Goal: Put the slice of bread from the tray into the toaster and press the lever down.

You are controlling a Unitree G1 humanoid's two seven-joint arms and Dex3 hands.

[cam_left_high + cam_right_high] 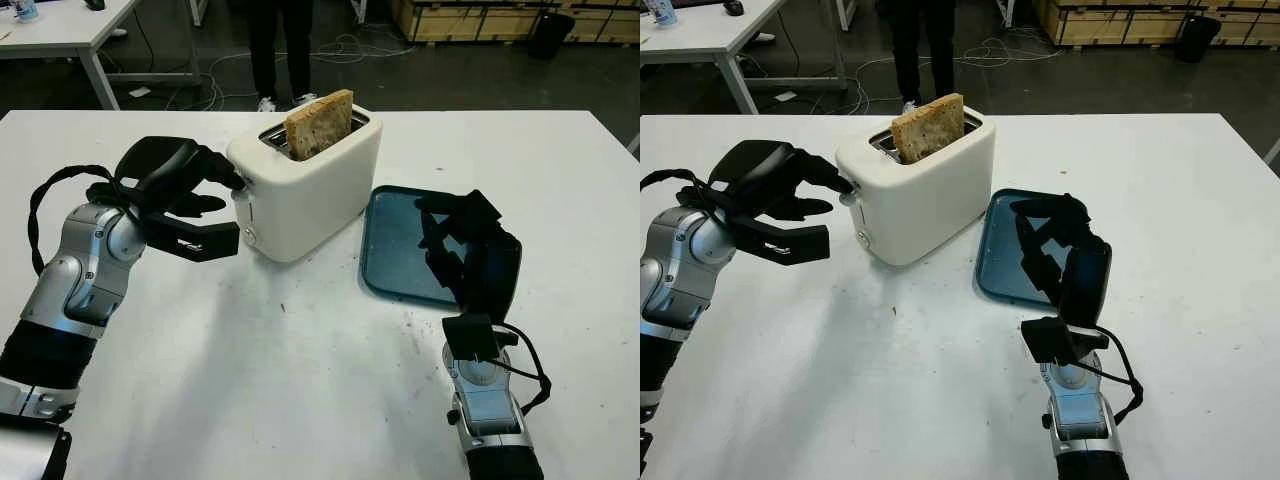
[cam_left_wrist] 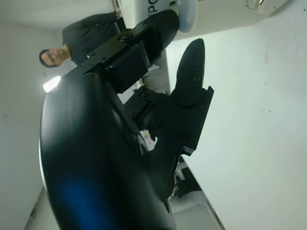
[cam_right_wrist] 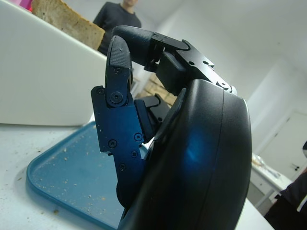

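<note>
Presently, the white table (image 1: 300, 400) carries everything before me, and it is speckled with dark crumbs near its middle; beyond its far edge lies a dark floor with loose cables (image 1: 345, 47), a second white table (image 1: 70, 30) at the far left, wooden crates (image 1: 480, 18) at the far right, and a person (image 1: 280, 45) standing just behind the table in dark clothing.

The white toaster (image 1: 310, 185) stands a little left of centre, set at an angle; the slice of bread (image 1: 319, 124) sits upright in its slot, with its upper half standing proud of the top. The blue tray (image 1: 400, 245) lies flat just beside the toaster on my right, holding only crumbs.

My left hand (image 1: 185, 195) is at the toaster's near-left end; one finger (image 2: 158, 33) reaches to the lever (image 2: 187, 12) and touches its pale knob, while the others are curled and grip nothing; the lever sits high on that end face, with a small dial (image 1: 249, 234) below it.

My right hand (image 1: 1065, 255) hovers over the near-right part of the tray, well apart from the bread; its fingers (image 3: 117, 67) are curled inward and clasp nothing.
</note>
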